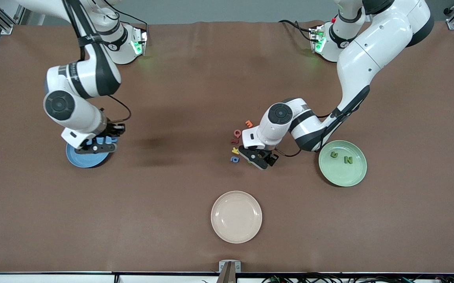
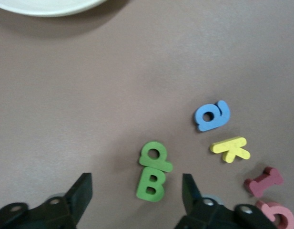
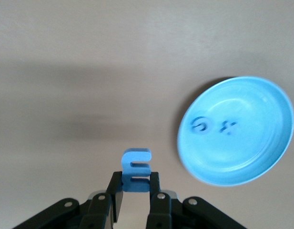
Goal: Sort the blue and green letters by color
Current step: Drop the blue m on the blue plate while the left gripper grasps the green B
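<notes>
The right tool (image 3: 135, 196) grips a blue E (image 3: 136, 169) over the blue plate (image 1: 86, 156) at the right arm's end of the desk (image 1: 195, 98). Only its wrist view shows two blue letters (image 3: 212, 125) lying in that plate.

The left tool (image 2: 137, 195) hangs open over the loose pile, two touching green letters (image 2: 153, 171) between its fingers (image 2: 79, 193), a blue letter (image 2: 211, 115) beside them. The front view hides those two green letters but shows two more (image 1: 341, 157) on the green plate (image 1: 355, 173).

Bare desk (image 1: 195, 98) lies between the arms. Around the green letters (image 2: 153, 171), the blue letter (image 2: 211, 116) and yellow letter (image 2: 230, 149) lie a little apart from them.
</notes>
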